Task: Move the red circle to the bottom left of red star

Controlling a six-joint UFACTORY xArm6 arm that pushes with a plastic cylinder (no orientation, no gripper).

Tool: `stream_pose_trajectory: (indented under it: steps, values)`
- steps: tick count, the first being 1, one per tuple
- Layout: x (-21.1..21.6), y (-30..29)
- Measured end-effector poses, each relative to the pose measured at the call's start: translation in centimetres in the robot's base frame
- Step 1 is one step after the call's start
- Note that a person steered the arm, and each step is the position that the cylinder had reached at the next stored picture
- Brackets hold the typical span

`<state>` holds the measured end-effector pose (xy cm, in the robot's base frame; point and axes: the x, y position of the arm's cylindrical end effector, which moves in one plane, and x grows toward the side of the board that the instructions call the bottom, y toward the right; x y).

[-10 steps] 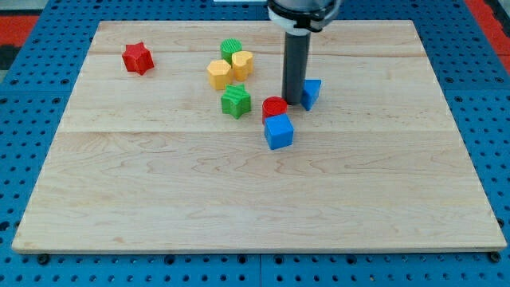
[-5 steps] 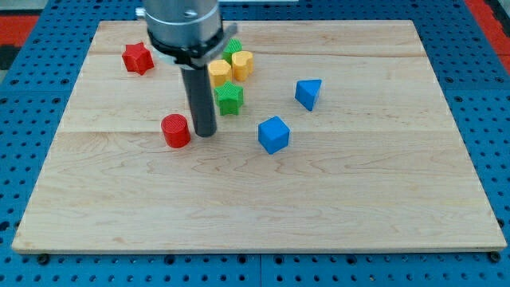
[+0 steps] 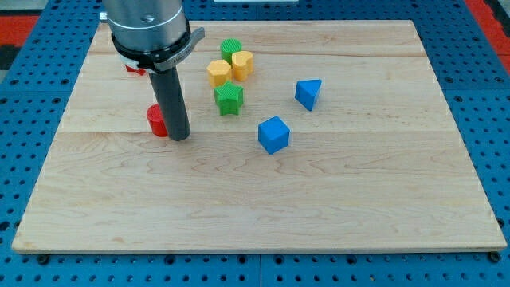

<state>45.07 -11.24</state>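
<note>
The red circle (image 3: 155, 121) lies on the wooden board left of centre, partly hidden behind my rod. My tip (image 3: 178, 136) touches the board right beside the circle, on its right. The red star (image 3: 133, 67) is at the view's upper left, mostly hidden behind the arm's wide head; only a sliver of red shows. The circle sits below and slightly right of that sliver.
A green block (image 3: 230, 49), two yellow blocks (image 3: 219, 72) (image 3: 242, 63) and a green star (image 3: 229, 97) cluster at upper centre. A blue triangular block (image 3: 308, 92) and a blue cube (image 3: 274, 134) lie to the right. The board's left edge (image 3: 60, 135) is near.
My tip has swept left across the board, pushing the red circle from beside the blue cube to left of centre. The blue cube and green star shifted slightly.
</note>
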Motion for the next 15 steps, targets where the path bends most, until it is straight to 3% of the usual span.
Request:
stream_pose_trajectory:
  steps: [4, 5, 6, 8, 9, 10, 12, 13, 15]
  values:
    - [-6.7, -5.0]
    - [-2.5, -5.0]
    - [-2.5, -6.3]
    - [-8.3, -6.3]
    - [-8.7, -6.3]
    - [-6.0, -7.0]
    - [-10.0, -8.7]
    - [-10.3, -8.7]
    - [-4.5, -6.5]
